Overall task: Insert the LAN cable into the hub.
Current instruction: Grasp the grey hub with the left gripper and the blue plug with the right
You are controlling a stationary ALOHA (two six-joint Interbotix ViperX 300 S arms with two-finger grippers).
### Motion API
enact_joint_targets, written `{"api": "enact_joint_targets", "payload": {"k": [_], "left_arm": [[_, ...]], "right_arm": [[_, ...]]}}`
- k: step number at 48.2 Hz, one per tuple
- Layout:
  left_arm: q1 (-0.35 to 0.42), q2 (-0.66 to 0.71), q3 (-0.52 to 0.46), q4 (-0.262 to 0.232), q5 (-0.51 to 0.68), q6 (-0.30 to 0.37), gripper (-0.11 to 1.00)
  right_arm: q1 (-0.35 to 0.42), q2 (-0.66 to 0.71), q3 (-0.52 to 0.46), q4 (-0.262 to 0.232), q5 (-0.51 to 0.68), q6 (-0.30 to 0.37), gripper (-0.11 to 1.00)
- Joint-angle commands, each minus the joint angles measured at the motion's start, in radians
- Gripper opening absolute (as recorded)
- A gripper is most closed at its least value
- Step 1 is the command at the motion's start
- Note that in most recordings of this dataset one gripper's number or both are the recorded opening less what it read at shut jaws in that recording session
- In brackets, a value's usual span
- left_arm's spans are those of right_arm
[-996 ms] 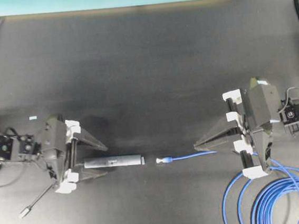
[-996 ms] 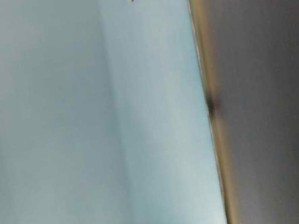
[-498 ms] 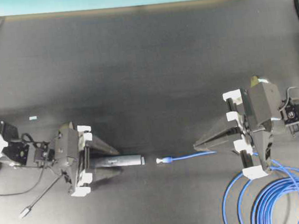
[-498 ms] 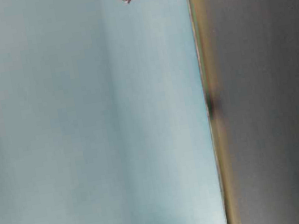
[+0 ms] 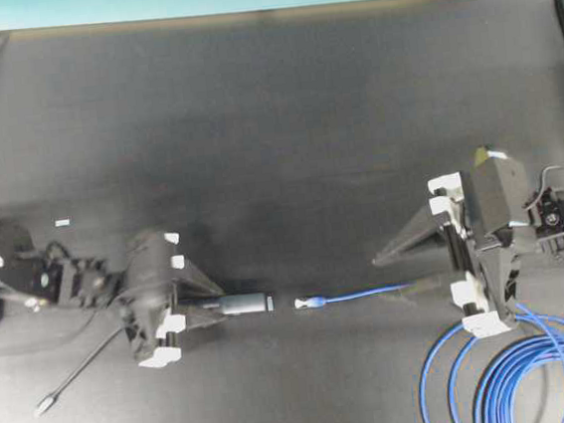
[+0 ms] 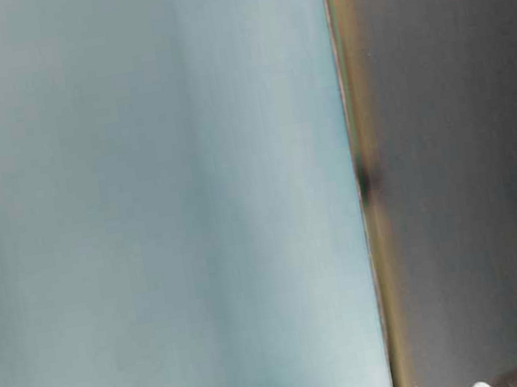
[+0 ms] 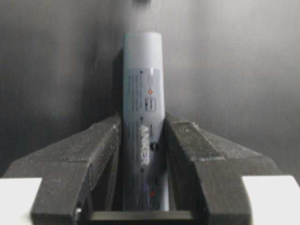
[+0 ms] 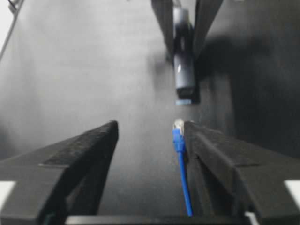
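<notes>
Watching both arms swap roles over the last second. My left claw has slid along the hub and pinched in on it, so it now clamps the bar near its back half, the open end poking out toward the plug. Meanwhile the right claw has popped wide but isn't holding the cable; it just lies on the desk below the fingers. Plug and hub are lined up, near but not touching. My guess: the cable needs a grip before anything goes in.
</notes>
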Motion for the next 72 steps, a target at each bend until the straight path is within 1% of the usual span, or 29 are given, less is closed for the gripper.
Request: {"api": "enact_joint_targets", "payload": {"k": [1, 4, 7, 18, 22, 27, 34, 40, 47, 53, 58, 66, 67, 70, 72], "left_arm": [[0.006, -0.087, -0.051, 0.003, 0.176, 0.002, 0.28], [0.008, -0.133, -0.077, 0.003, 0.282, 0.003, 0.28], [0.009, -0.183, -0.103, 0.003, 0.374, 0.006, 0.28], [0.003, -0.275, -0.190, 0.003, 0.627, -0.005, 0.28], [-0.005, -0.293, -0.222, 0.003, 0.692, 0.003, 0.28], [-0.014, -0.298, -0.255, 0.003, 0.758, -0.003, 0.28], [-0.025, -0.287, -0.311, 0.003, 0.865, -0.008, 0.28], [-0.026, -0.265, -0.360, 0.003, 0.943, 0.006, 0.28], [-0.029, -0.262, -0.376, 0.003, 0.930, 0.018, 0.28], [-0.040, -0.265, -0.383, 0.003, 0.954, 0.014, 0.28], [-0.051, -0.261, -0.407, 0.003, 1.023, 0.014, 0.28], [-0.055, -0.232, -0.485, 0.011, 1.235, 0.031, 0.28], [-0.055, -0.229, -0.491, 0.012, 1.244, 0.034, 0.28], [-0.055, -0.224, -0.500, 0.012, 1.223, 0.046, 0.28], [-0.054, -0.225, -0.494, 0.012, 1.173, 0.060, 0.28]], "right_arm": [[0.003, 0.037, 0.003, 0.002, -0.040, 0.005, 0.60], [0.002, 0.071, 0.006, 0.002, -0.072, -0.002, 0.65], [0.003, 0.112, 0.009, 0.002, -0.109, -0.006, 0.65], [0.002, 0.333, 0.009, 0.002, -0.288, -0.006, 0.65], [0.002, 0.416, 0.006, 0.003, -0.379, -0.006, 0.65], [-0.005, 0.492, -0.005, 0.006, -0.476, -0.006, 0.65], [-0.009, 0.574, -0.034, 0.009, -0.549, -0.006, 0.65], [-0.011, 0.629, -0.067, 0.009, -0.552, -0.006, 0.65], [-0.020, 0.669, -0.107, 0.011, -0.548, -0.006, 0.65], [-0.021, 0.690, -0.127, 0.011, -0.535, -0.006, 0.65], [-0.021, 0.706, -0.141, 0.011, -0.509, -0.006, 0.65], [-0.021, 0.710, -0.149, 0.011, -0.451, -0.006, 0.65], [-0.021, 0.710, -0.149, 0.011, -0.446, -0.006, 0.65], [-0.023, 0.710, -0.152, 0.011, -0.440, -0.006, 0.65], [-0.025, 0.710, -0.152, 0.011, -0.436, -0.006, 0.65]]}}
